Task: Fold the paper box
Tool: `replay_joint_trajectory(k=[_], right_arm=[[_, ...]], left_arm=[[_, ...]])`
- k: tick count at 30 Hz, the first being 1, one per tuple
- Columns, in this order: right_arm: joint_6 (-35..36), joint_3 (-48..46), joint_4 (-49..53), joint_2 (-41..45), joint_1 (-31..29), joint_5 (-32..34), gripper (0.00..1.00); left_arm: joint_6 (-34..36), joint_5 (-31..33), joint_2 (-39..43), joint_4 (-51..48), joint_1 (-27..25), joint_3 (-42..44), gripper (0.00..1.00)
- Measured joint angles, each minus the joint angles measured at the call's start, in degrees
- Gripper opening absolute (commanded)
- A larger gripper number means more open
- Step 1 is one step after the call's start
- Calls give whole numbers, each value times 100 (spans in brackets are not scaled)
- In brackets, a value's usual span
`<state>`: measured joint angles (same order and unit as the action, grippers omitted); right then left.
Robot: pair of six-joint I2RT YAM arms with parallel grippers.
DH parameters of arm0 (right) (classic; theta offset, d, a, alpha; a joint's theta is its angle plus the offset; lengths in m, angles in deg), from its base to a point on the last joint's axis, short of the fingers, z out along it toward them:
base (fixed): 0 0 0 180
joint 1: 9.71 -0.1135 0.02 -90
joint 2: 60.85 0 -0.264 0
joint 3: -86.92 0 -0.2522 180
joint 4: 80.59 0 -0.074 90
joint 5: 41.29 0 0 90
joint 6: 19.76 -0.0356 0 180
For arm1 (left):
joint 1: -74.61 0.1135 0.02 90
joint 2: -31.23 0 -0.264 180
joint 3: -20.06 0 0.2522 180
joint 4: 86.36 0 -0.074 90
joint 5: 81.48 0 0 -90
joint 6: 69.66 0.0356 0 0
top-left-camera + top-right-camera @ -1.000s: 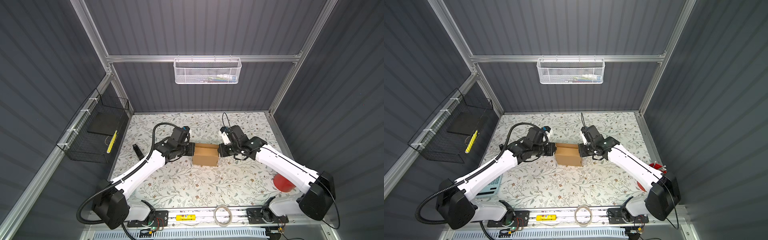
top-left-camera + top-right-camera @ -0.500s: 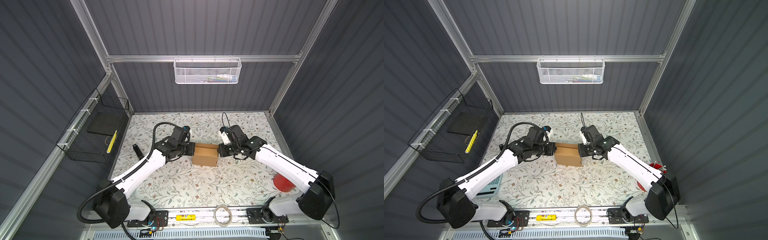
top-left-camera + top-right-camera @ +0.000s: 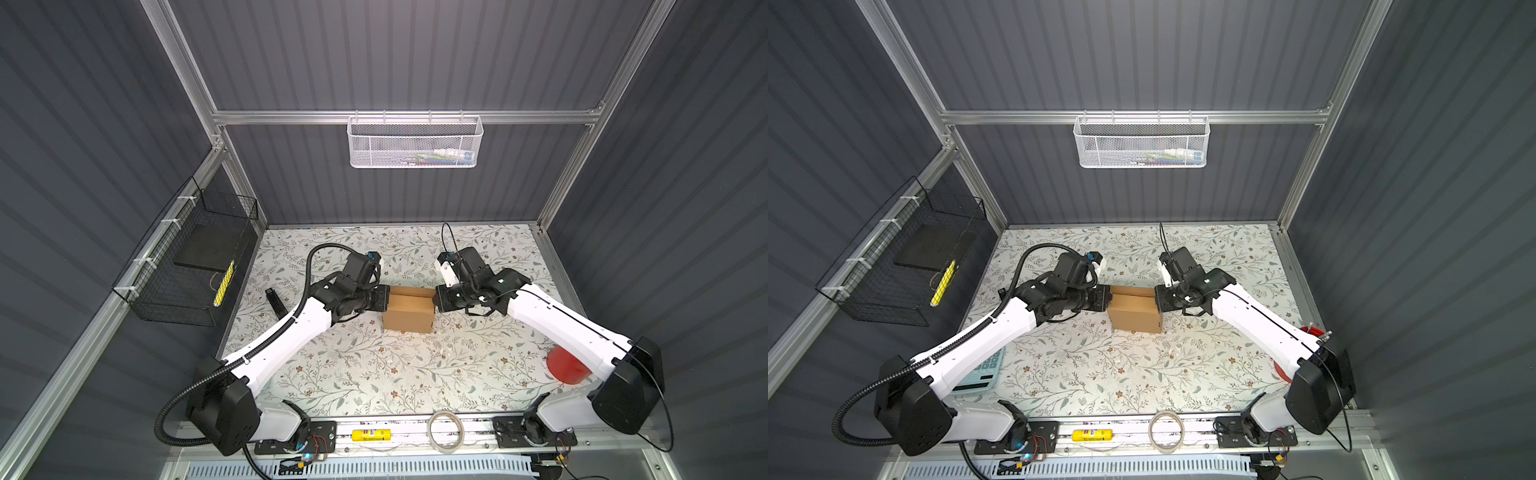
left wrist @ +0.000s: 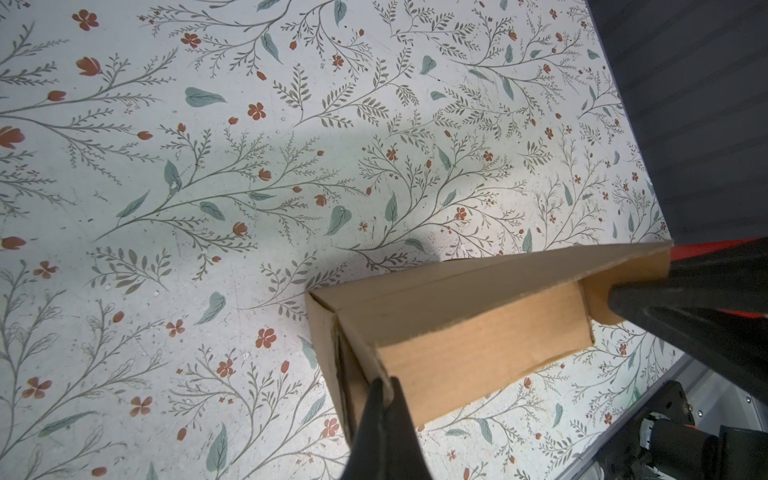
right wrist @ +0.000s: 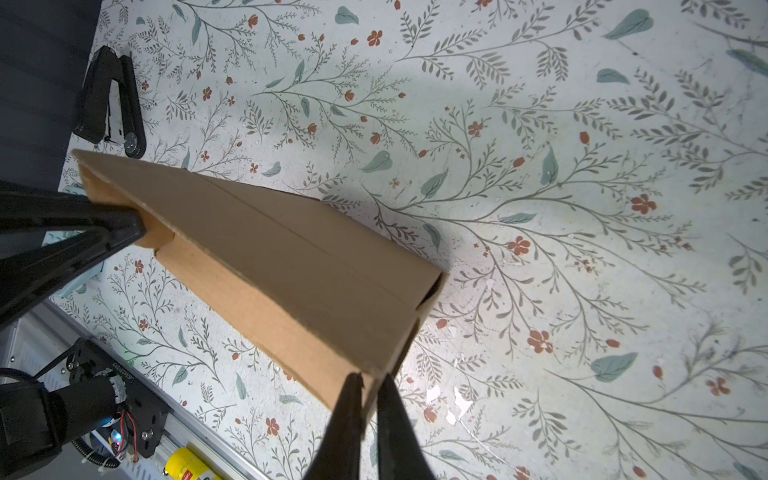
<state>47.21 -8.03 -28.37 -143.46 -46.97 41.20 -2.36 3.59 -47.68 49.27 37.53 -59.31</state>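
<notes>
The left gripper (image 4: 384, 384) has its jaws clamped on a thin cardboard edge at one end corner of the paper box (image 4: 478, 332), a plain brown corrugated cardboard mailer folded into a shallow squarish shape. The right gripper (image 5: 370, 379) pinches the wall at the opposite end, its jaws nearly together with the cardboard between them. In both top views the box sits near the middle of the floral-patterned tabletop (image 3: 374, 374), between the two grippers, with its upper panel slanted over the lower part.

A white mesh basket (image 3: 415, 143) hanging on the back rail holds a few items too small to name. A black wire basket (image 3: 183, 266) on the left wall holds a flat black slab and a yellow stick-like object.

A black stapler (image 3: 275, 301) lies left of the box, well apart from it. A red round container (image 3: 565, 368) is partly hidden by the right arm. A tape roll (image 3: 446, 430) and a yellow tube (image 3: 371, 435) lie on the front rail. A pale blue calculator (image 3: 984, 370) shows under the left arm.

Set against the earlier frames, the box and both arms are in the same places.
</notes>
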Motion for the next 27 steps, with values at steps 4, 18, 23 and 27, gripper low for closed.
replay_joint_trajectory(k=[4,18,23,27], right_arm=[[-15,13,9,-7,9,-9,12],[-98,76,39,-61,11,-26,12],[-122,76,39,-61,13,-31,12],[-142,79,39,-61,13,-42,12]], left_arm=[[4,0,-13,20,0,-4,0],[4,0,-20,24,0,-4,0],[4,0,-24,33,0,-4,0],[4,-2,-24,37,0,-4,0]])
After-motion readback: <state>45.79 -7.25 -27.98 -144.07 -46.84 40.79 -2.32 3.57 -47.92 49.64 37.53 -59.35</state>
